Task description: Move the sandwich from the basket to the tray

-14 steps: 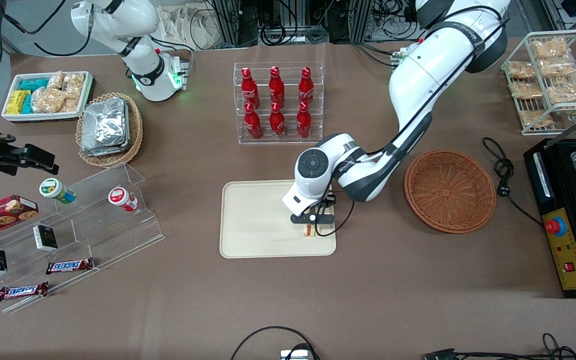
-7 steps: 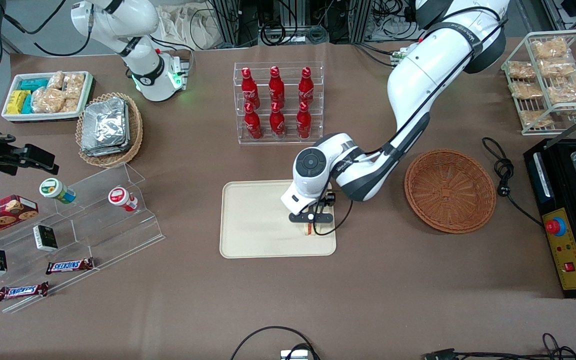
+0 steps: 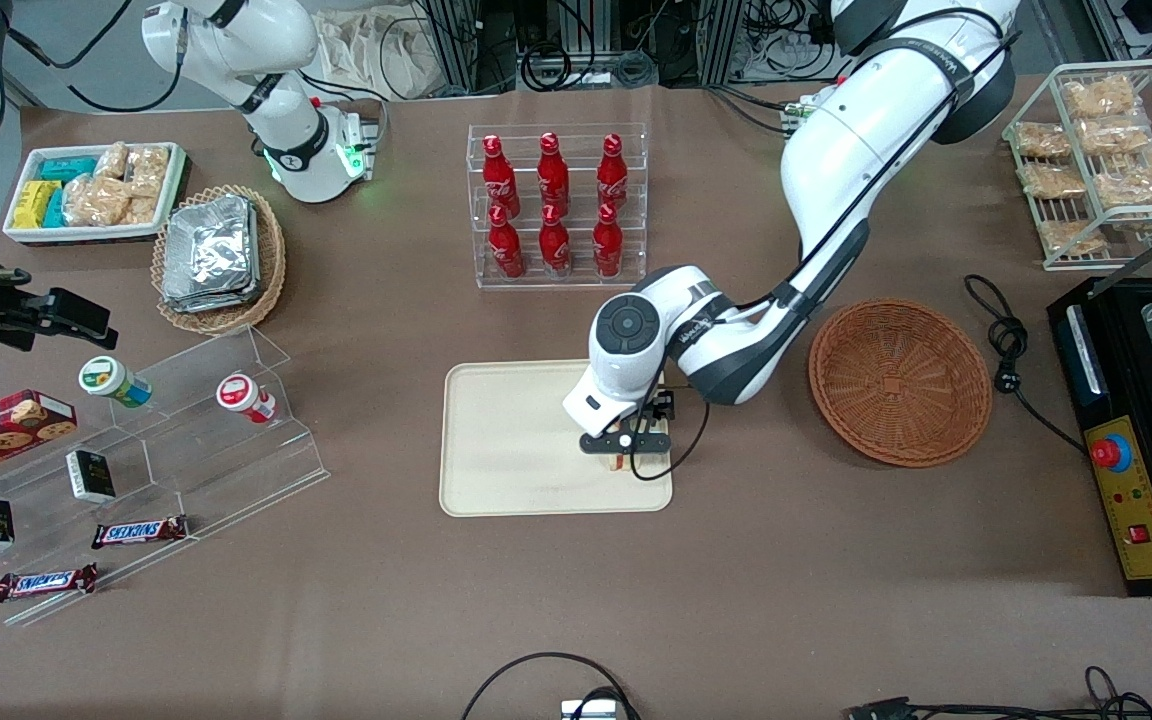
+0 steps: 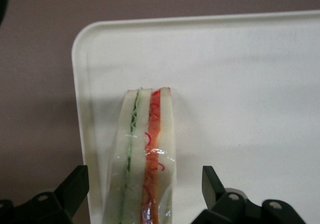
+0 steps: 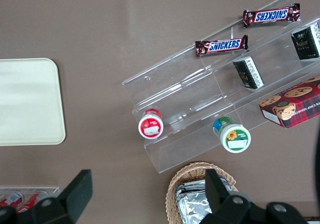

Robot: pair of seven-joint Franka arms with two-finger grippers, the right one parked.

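Pincer (image 4: pixel 145 194) spread wide, straddling sandwich (image 4: pixel 145 154) standing on tray (image 4: pixel 240 84)

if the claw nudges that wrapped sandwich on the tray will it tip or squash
The triangular white-bread sandwich in clear wrap stands on a narrow edge on the cream rectangular tray, so a sideways nudge would probably topple it. Soft bread likely squashes under a firm pinch. The glossy wrap may slide. The claw is open around it.

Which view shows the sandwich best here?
The left wrist view: the sandwich stands on the tray between the open claw fingers, layers clear. The front view shows a sliver under the claw; the right wrist view shows none.
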